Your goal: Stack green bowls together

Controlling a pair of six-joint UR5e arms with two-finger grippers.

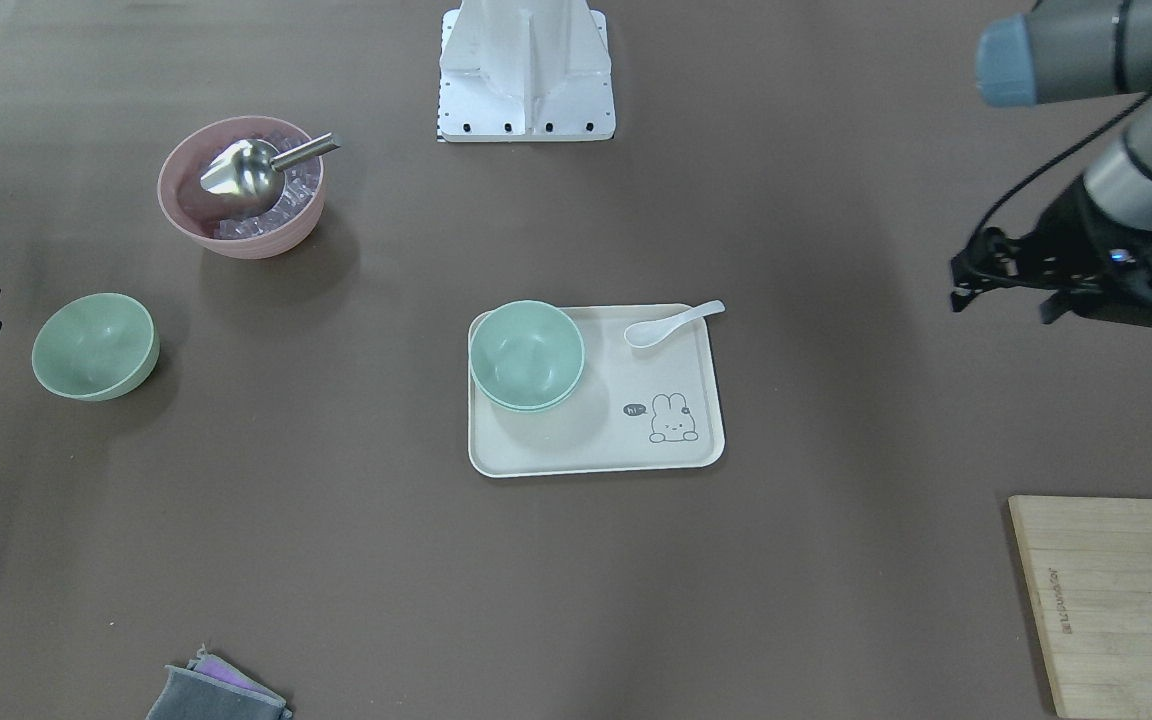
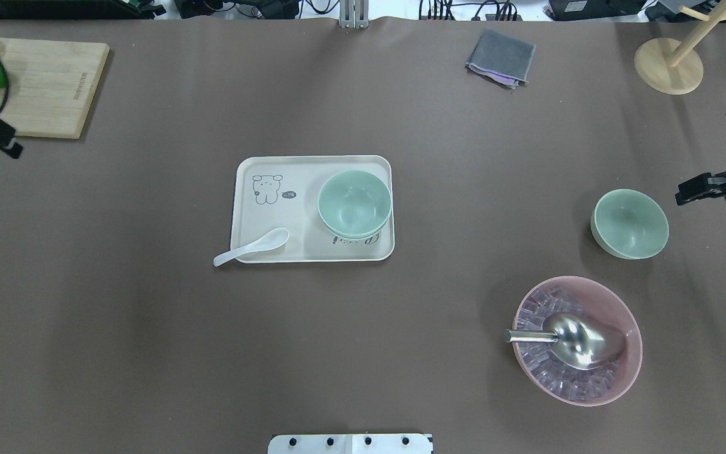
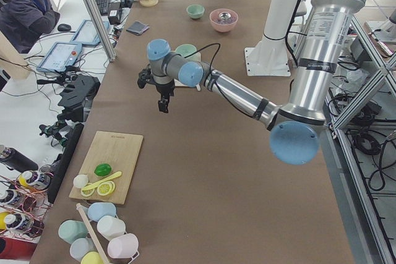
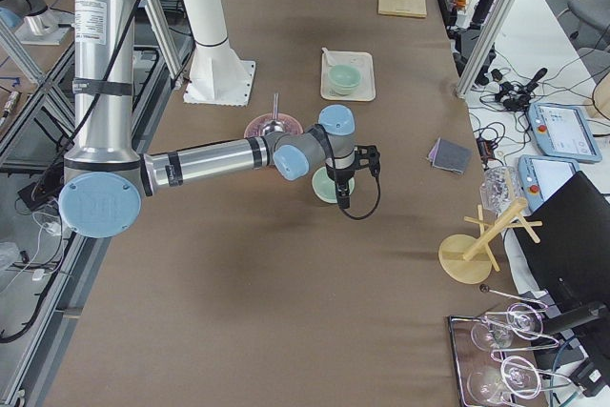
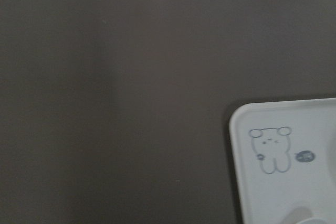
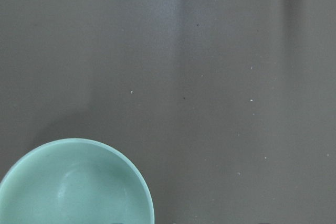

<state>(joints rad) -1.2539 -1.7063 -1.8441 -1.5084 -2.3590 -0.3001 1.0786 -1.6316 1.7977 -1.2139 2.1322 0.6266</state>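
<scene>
Two green bowls [image 2: 355, 203] sit nested at one end of the cream tray [image 2: 262, 252], also seen in the front view [image 1: 526, 355]. A third green bowl [image 2: 629, 223] stands alone on the table to the robot's right, and also shows in the front view [image 1: 94, 345] and the right wrist view [image 6: 73, 184]. My right gripper [image 2: 713, 186] hovers just outboard of that bowl; its fingers are in view. My left gripper [image 1: 1121, 285] hangs above bare table far left of the tray, near the cutting board; it is open.
A pink bowl [image 2: 577, 340] with ice cubes and a metal scoop stands near the lone bowl. A white spoon [image 2: 251, 247] lies on the tray's edge. A cutting board [image 2: 48, 88], a grey cloth [image 2: 500, 58] and a wooden stand [image 2: 668, 66] lie along the far edge.
</scene>
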